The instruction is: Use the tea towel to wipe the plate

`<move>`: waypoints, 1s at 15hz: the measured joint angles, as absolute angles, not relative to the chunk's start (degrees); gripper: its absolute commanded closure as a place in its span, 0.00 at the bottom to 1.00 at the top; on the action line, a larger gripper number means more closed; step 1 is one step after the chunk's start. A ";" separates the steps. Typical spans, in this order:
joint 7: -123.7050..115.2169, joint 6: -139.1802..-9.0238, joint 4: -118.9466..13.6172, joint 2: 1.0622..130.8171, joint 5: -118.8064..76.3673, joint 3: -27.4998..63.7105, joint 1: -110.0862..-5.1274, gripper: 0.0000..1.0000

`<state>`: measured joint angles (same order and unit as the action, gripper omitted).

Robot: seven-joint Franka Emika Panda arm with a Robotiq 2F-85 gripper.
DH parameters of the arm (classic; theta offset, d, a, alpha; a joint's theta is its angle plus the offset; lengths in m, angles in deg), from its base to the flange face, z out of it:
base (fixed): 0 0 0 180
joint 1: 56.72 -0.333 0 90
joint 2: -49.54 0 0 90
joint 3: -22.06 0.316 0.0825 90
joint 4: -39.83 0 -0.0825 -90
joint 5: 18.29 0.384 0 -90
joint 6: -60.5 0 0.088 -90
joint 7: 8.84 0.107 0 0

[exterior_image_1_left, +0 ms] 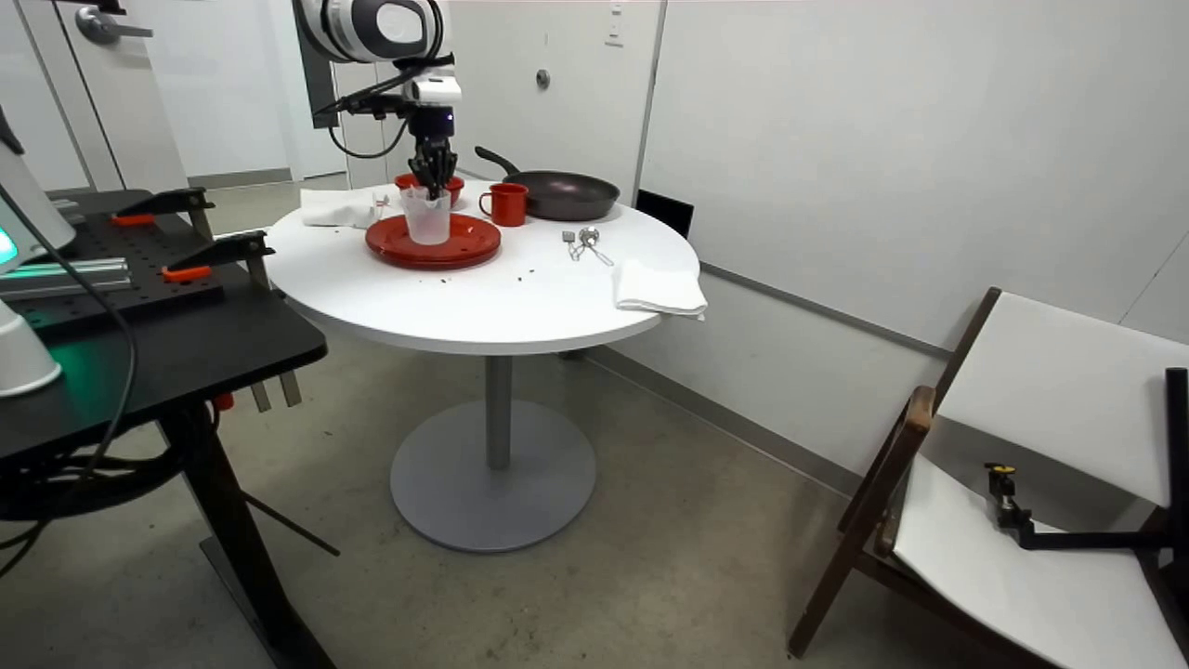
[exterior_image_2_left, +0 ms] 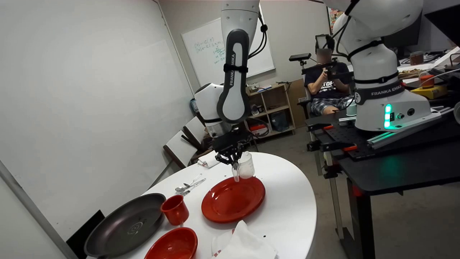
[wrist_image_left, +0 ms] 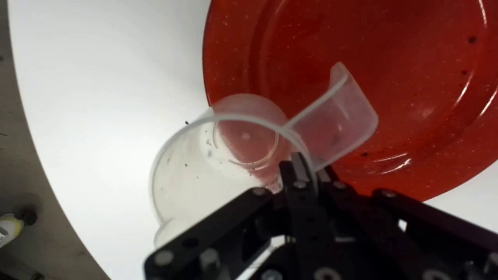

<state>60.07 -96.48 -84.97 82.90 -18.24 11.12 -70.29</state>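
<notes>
My gripper [wrist_image_left: 311, 171] is shut on the wall of a clear plastic measuring cup [exterior_image_1_left: 427, 221], close to the cup's handle [wrist_image_left: 342, 116]. The cup is over the edge of the red plate [exterior_image_2_left: 230, 207]; whether it touches the plate I cannot tell. Dark specks dot the plate [wrist_image_left: 389, 58] in the wrist view. Two folded white cloths lie on the table in both exterior views: a cloth [exterior_image_1_left: 658, 290] near the table's edge, and another cloth [exterior_image_2_left: 248, 246] beside the plate and bowl. Which of them is the tea towel is unclear. Neither touches the gripper.
Around the plate stand a red mug [exterior_image_1_left: 508, 204], a red bowl [exterior_image_2_left: 174, 246] and a black frying pan [exterior_image_1_left: 562, 195]. Small metal utensils [exterior_image_1_left: 587, 243] lie on the round white table [exterior_image_1_left: 446, 311]. A person sits behind the robot base [exterior_image_2_left: 391, 100].
</notes>
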 measured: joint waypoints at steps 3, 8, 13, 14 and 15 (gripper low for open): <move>58.42 -96.43 -83.31 84.75 -18.56 12.08 -70.95 0.99; 56.23 -96.42 -80.71 88.14 -18.57 13.42 -72.30 0.99; 54.85 -96.42 -78.49 90.04 -18.57 13.73 -73.56 0.99; 54.55 -96.42 -78.20 90.28 -18.57 13.73 -73.67 0.99; 54.23 -96.42 -77.92 90.49 -18.57 13.73 -73.74 0.99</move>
<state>54.23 -96.42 -77.92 90.49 -18.57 13.73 -73.74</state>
